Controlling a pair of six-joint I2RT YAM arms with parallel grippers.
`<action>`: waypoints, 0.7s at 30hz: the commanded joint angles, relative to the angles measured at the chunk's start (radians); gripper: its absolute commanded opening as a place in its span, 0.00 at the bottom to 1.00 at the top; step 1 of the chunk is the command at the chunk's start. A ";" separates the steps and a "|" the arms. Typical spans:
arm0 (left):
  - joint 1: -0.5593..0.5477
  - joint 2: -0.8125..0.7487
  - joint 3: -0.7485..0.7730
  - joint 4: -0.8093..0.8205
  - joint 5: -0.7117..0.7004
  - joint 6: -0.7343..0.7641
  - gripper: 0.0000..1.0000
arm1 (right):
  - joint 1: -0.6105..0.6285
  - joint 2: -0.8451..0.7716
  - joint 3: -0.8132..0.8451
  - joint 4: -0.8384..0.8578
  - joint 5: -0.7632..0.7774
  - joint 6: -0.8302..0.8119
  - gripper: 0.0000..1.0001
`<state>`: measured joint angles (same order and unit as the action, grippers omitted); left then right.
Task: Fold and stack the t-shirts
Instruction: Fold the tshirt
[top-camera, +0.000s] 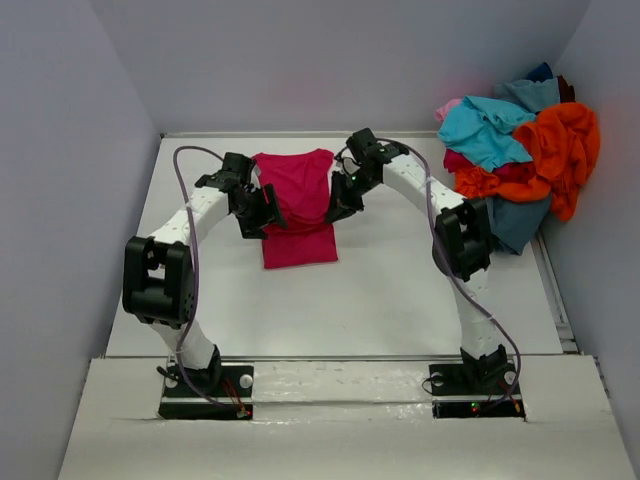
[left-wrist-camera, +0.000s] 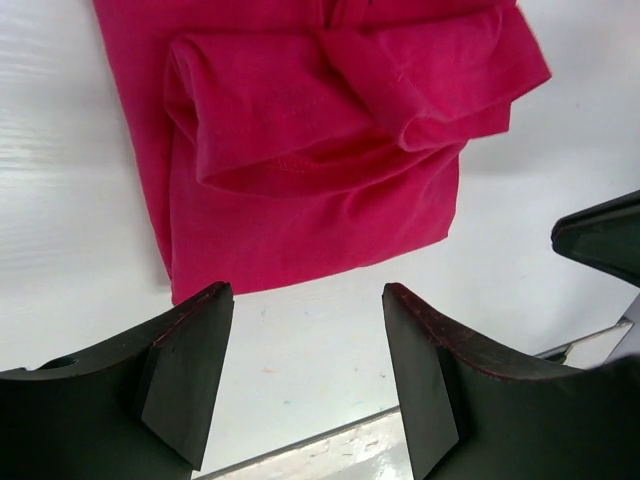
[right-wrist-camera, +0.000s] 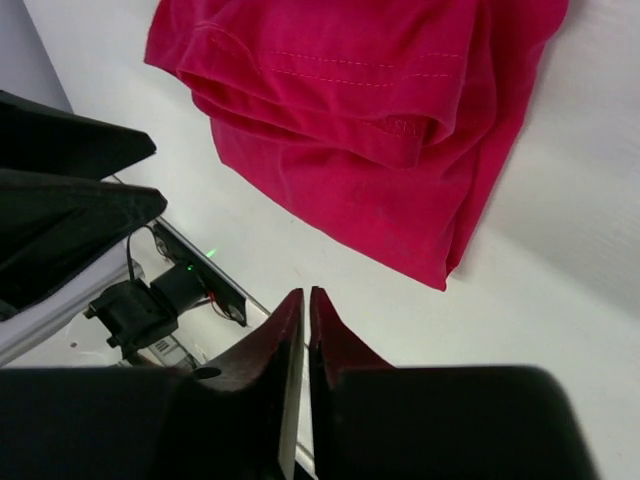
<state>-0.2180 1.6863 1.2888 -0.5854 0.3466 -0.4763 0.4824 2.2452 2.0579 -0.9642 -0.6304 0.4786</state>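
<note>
- Left pincer (top-camera: 258, 212) gapes wide and empty beside the left edge of the crimson t-shirt (top-camera: 300, 200), upper centre of the top view.
- The shirt lies part-folded on the bench (top-camera: 400, 300) (a sleeve turned in). The fold looks half done, so the next move likely calls for gripping an edge.
- Right pincer (right-wrist-camera: 305, 300) is pressed together, holding nothing.
- Other t-shirts (top-camera: 520, 150) are heaped at the upper right.

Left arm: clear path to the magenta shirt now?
Likely yes. The left gripper is open just off the edge of the magenta shirt, only bare table between them. The right gripper, shut, sits beside the shirt, not blocking.
</note>
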 joint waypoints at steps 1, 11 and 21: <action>-0.038 0.009 -0.025 0.019 0.035 -0.001 0.72 | 0.028 0.040 0.008 0.030 -0.009 0.003 0.08; -0.067 0.122 0.066 0.012 0.023 0.002 0.72 | 0.038 0.123 0.070 0.009 -0.002 -0.009 0.08; -0.067 0.216 0.159 -0.007 0.000 0.016 0.72 | 0.038 0.212 0.166 -0.022 0.011 -0.012 0.08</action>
<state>-0.2806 1.8870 1.3869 -0.5747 0.3595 -0.4778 0.5171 2.4176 2.1471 -0.9691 -0.6243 0.4805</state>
